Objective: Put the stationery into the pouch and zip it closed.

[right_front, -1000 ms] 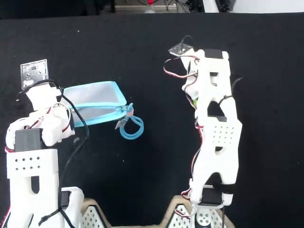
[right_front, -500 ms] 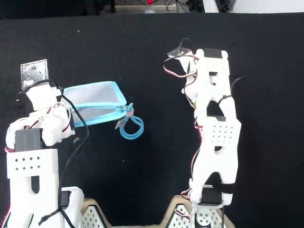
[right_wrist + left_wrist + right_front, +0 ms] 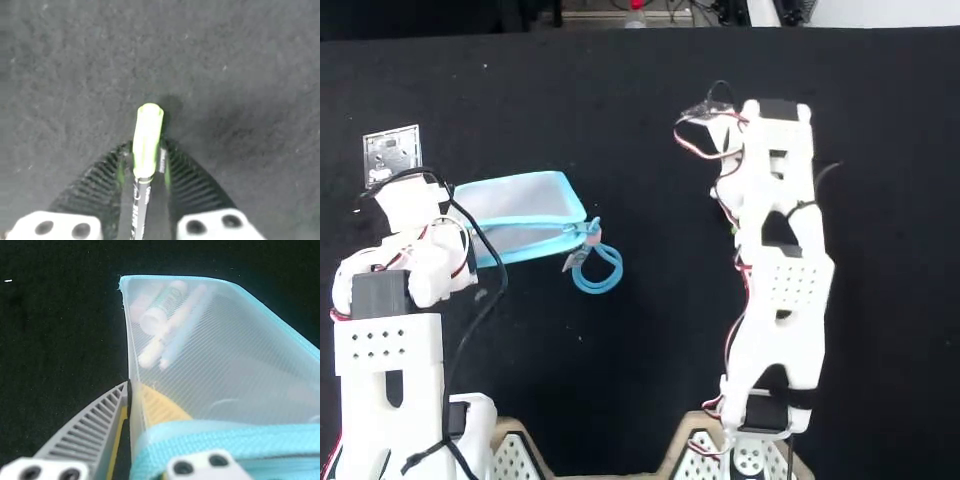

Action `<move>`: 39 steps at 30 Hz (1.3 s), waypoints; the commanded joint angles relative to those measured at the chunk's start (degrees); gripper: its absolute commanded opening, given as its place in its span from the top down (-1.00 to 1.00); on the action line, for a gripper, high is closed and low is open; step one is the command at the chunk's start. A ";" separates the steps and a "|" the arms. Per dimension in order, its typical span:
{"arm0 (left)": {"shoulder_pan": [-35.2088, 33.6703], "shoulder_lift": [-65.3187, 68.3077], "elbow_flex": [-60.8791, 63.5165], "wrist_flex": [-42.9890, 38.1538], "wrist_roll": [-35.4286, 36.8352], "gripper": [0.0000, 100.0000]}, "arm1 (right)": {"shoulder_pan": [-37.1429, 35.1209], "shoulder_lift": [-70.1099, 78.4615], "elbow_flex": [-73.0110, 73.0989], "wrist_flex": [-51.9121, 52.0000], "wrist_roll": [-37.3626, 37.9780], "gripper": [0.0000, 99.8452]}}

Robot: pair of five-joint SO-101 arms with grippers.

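The left gripper [image 3: 129, 390] is clamping one end of the light-blue mesh pouch [image 3: 215, 355] at the left of the black table [image 3: 620, 120] — pens [image 3: 170, 325] are showing through its side. The right gripper [image 3: 145, 155] is pinching a green-capped pen [image 3: 148, 125] between its fingers, well apart from the pouch.

Robotics lab bench, black-clothed table [image 3: 570, 400], loose cables [image 3: 720, 12] (far edge)
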 commanded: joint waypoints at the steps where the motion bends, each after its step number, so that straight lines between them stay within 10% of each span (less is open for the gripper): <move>1: -0.22 1.41 1.27 0.00 -0.18 0.94 | -0.97 -10.77 -0.66 4.22 -0.97 0.98; 18: -0.22 1.41 1.27 0.00 -0.26 0.94 | -10.29 -63.87 46.02 -8.26 -4.13 0.98; 39: -0.22 1.58 1.27 0.00 -0.26 0.94 | -50.29 -117.85 58.86 -31.38 -34.02 0.98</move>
